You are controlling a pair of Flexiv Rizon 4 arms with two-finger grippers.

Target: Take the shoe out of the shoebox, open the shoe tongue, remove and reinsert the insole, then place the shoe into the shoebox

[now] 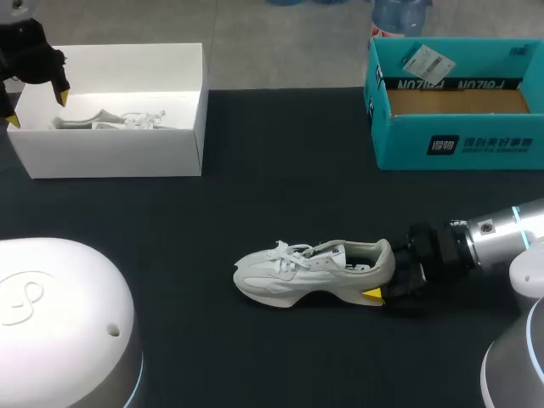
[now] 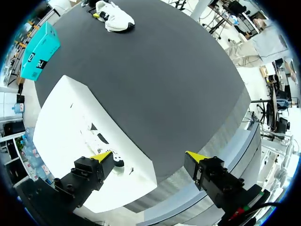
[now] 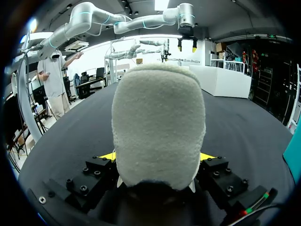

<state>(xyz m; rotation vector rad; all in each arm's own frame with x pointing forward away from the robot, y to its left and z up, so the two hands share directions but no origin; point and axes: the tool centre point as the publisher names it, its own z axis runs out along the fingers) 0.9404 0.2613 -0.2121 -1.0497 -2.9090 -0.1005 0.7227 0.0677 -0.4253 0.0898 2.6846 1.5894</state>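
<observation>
Right fingers (image 3: 96,170) clamp the shoe (image 1: 293,274) — left fingers (image 2: 91,170) spread above white shoebox (image 1: 110,157).

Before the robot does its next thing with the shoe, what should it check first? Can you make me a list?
1. Shoe out of the box: ok. The white shoe stands on its sole on the table.
2. Grip on the shoe: ok. The right jaws press the heel from both sides.
3. Other arm free to help: ok. The left jaws are open and empty, above the white shoebox.
4. Tongue opened: cannot tell. The laces cover it.
5. Insole in place: cannot tell. The inside of the shoe is only partly in view.
6. White shoebox empty: not ok. A second shoe lies in it.
</observation>
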